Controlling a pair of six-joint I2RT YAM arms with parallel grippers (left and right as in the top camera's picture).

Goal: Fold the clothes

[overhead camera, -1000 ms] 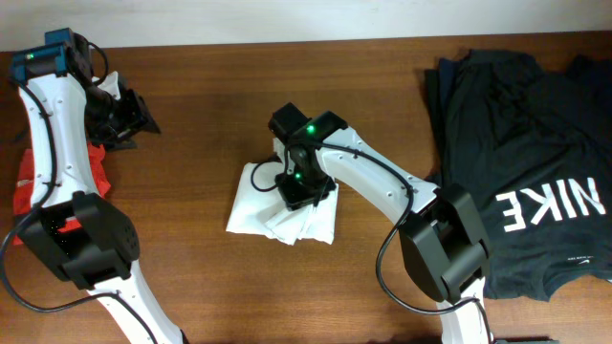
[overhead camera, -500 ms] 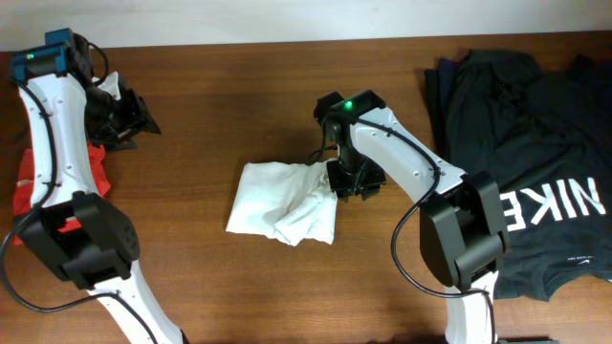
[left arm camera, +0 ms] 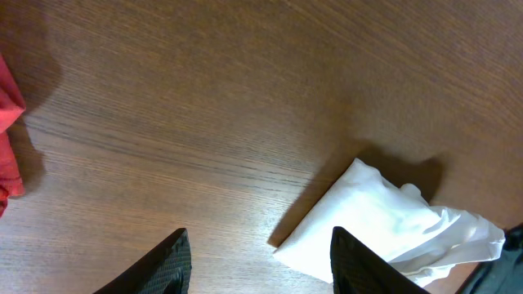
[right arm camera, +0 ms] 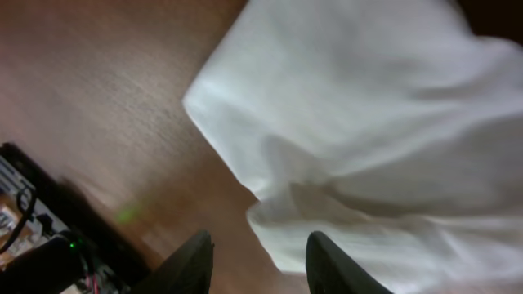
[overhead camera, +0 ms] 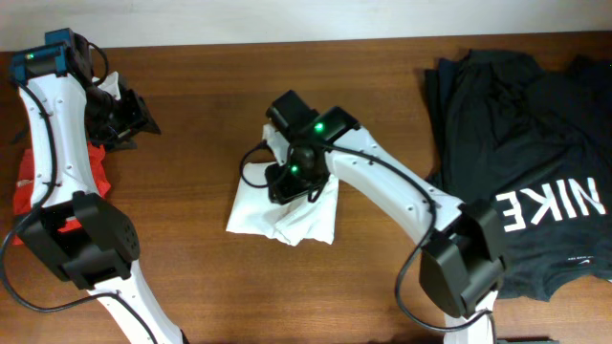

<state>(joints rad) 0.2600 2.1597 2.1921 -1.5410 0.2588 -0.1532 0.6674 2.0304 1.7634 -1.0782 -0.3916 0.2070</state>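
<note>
- Right gripper (overhead camera: 290,182) hangs over the far part of the white T-shirt (overhead camera: 256,208), jaws partly apart; the blurred wrist view shows cloth lying beneath them, with nothing pinched between them.
- Bare wood of the table (overhead camera: 287,296) runs along the near edge between the two arm bases, up to the T-shirt's near hem.
- White T-shirt sits folded into a small bundle about mid-table, a little left of centre. Its left edge is a straight, clean fold, while its near right corner is rumpled, with loose layers poking out.
- Orange-red garment (overhead camera: 23,187) lies at the left edge of the table, partly hidden behind the left arm and well apart from the T-shirt, with open wood between them.
- Black shirt (overhead camera: 535,115) with white lettering covers the right side of the table from near to far. Its left border lies well apart from the T-shirt, and the right arm crosses the strip of wood between them.
- Left gripper (overhead camera: 129,119) hovers near the far left corner, jaws about half open and holding nothing, with plain wood beneath it.
- Far edge of the table shows a band of bare wood running from the left gripper across to the black shirt.
</note>
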